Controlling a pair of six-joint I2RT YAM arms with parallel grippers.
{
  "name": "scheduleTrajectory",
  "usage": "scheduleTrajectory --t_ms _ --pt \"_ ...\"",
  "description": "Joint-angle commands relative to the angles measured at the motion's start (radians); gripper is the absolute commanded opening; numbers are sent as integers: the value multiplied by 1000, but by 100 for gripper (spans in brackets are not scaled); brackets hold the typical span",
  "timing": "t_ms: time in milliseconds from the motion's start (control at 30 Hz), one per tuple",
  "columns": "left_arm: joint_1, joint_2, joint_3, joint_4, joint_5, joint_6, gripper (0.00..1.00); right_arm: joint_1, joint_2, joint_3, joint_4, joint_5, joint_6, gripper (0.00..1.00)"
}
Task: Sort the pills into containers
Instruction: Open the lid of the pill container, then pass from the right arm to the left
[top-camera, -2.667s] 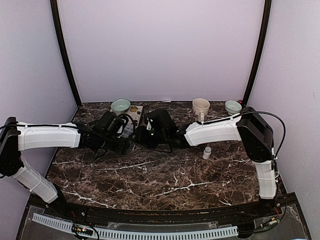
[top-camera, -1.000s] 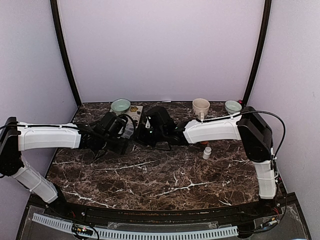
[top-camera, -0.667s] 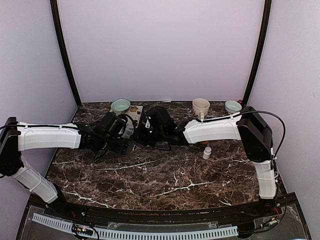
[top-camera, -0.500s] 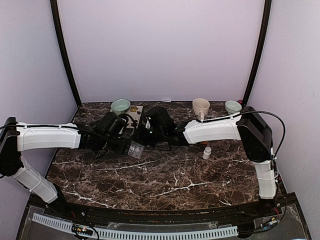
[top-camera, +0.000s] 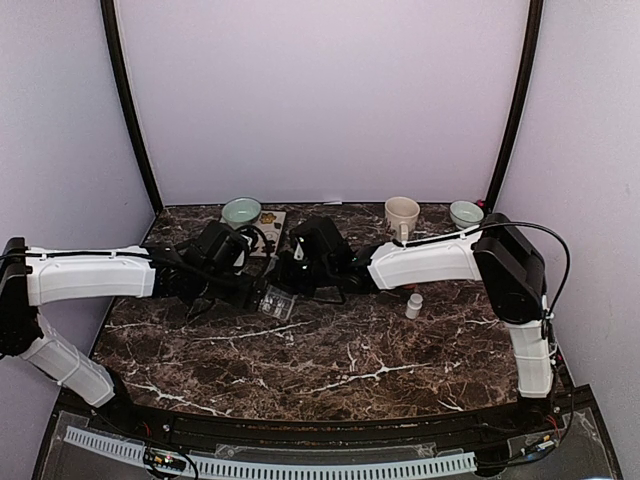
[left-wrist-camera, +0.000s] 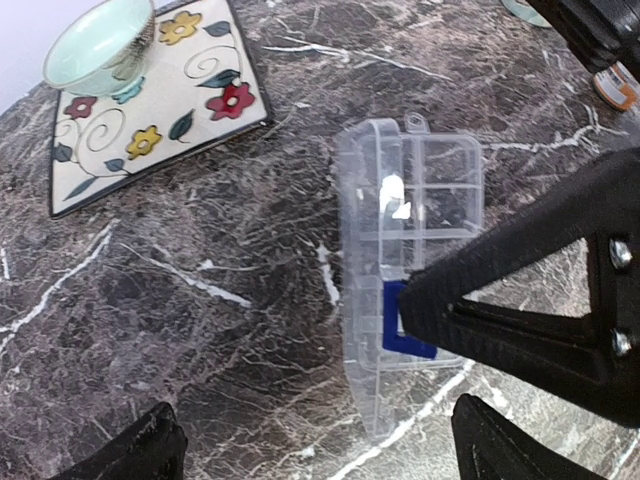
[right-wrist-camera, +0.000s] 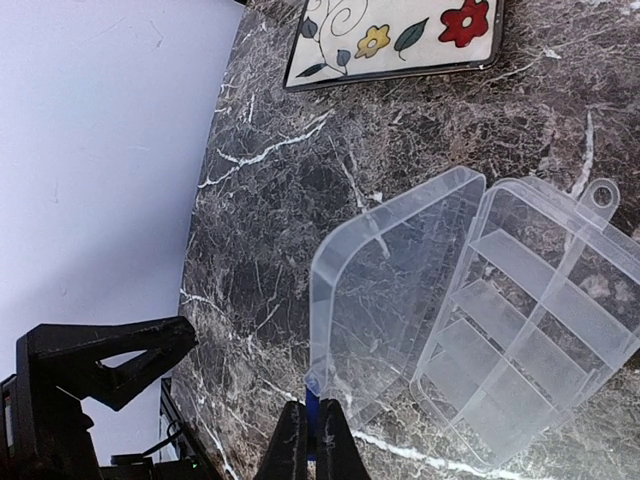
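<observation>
The clear plastic pill organizer (left-wrist-camera: 410, 215) is held up above the marble with its lid (right-wrist-camera: 385, 295) swung open beside the base of empty-looking containers (right-wrist-camera: 535, 345). My right gripper (right-wrist-camera: 311, 452) is shut on a small blue tab (left-wrist-camera: 392, 322) at the lid's corner. My left gripper (left-wrist-camera: 320, 455) hangs just above the box's near end, its fingers (left-wrist-camera: 140, 455) spread wide and touching nothing. From above, the organizer (top-camera: 277, 301) sits between the left gripper (top-camera: 254, 294) and the right gripper (top-camera: 288, 288). I make out no pills in any view.
A flowered square plate (left-wrist-camera: 150, 100) with a pale green bowl (left-wrist-camera: 100, 45) lies behind the box. An orange bottle (left-wrist-camera: 616, 86) stands to its right. A small white bottle (top-camera: 413, 305), a cream mug (top-camera: 402, 214) and a second green bowl (top-camera: 466, 213) stand on the right.
My left gripper has opened wide and let go of the organizer. The lid has swung open, and the box is now in plain view between the two grippers.
</observation>
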Motion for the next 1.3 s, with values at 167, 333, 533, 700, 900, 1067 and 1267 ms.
scheduleTrajectory --t_ms 167,333,533,700,900,1067,1267 --pt "-4 -62 -85 70 139 -4 96 -18 -52 -27 72 -16 42 0" --pt "-4 -24 -97 95 143 -26 96 -24 -53 -37 96 -34 63 0" --pt "-7 76 -46 104 100 -35 96 -29 -51 -64 132 -60 74 0" --pt "-12 114 -48 137 59 -48 93 -31 -49 -89 163 -73 97 0" --pt "-14 141 -59 171 39 -35 89 -32 -54 -98 169 -63 109 0" --pt "-14 144 -71 203 24 -35 87 -32 -45 -89 167 -68 121 0" --pt "-14 166 -66 204 3 -22 86 -34 -33 -77 167 -71 130 0"
